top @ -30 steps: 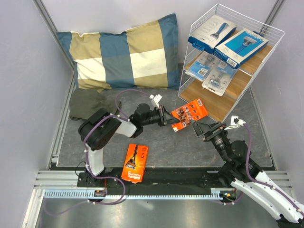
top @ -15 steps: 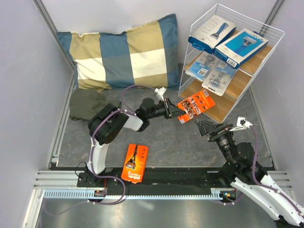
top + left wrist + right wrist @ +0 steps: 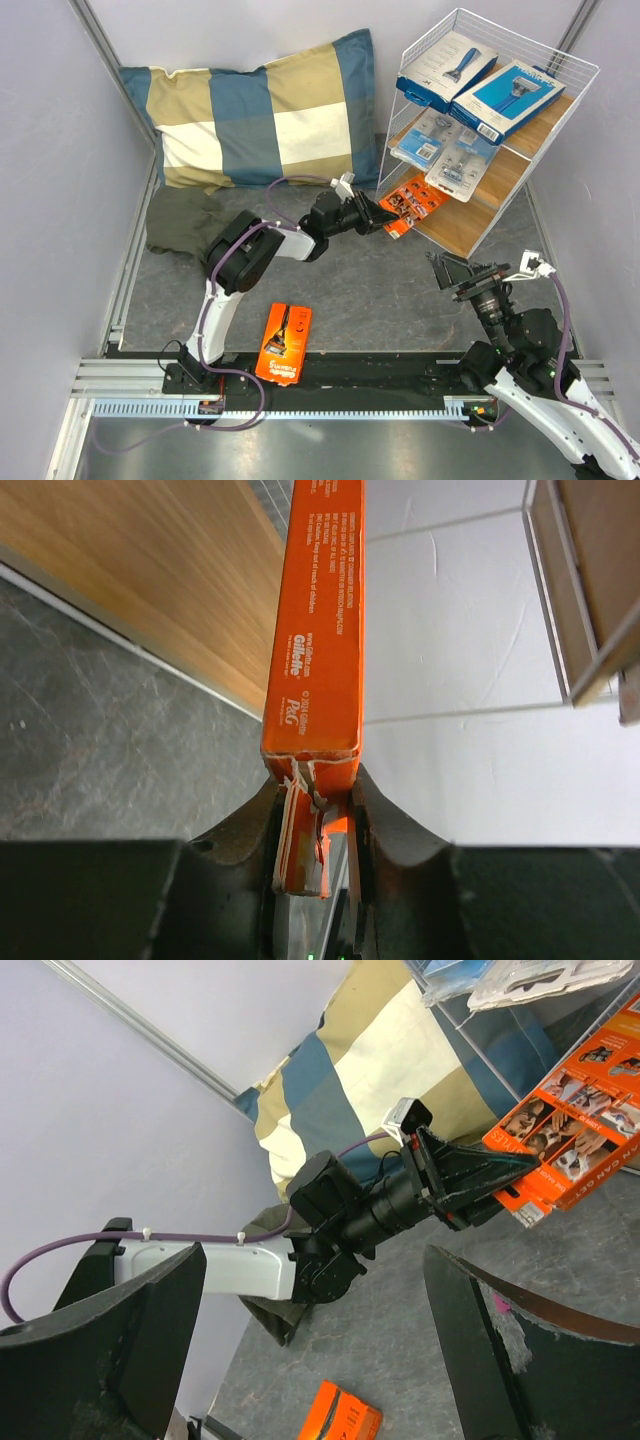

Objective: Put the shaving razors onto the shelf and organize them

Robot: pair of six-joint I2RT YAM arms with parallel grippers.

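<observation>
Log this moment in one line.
left gripper: shut on orange razor card at shelf bottom board | right gripper: open, empty | shelved: two blue boxes, two clear packs | table: other orange card

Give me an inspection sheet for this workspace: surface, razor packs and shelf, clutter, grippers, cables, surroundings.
Surface: dark grey mat.
Job's things: shelf carries two blue boxes on its top board and two blister packs on the middle one; held orange card at the lowest board's edge; second orange card on the mat.
Clutter: checked pillow, dark green cloth.
Grippers: left gripper shut on the held orange card; right gripper open, empty.
Cables: purple cables along both arms.
Surroundings: pale walls, metal rail.
</observation>
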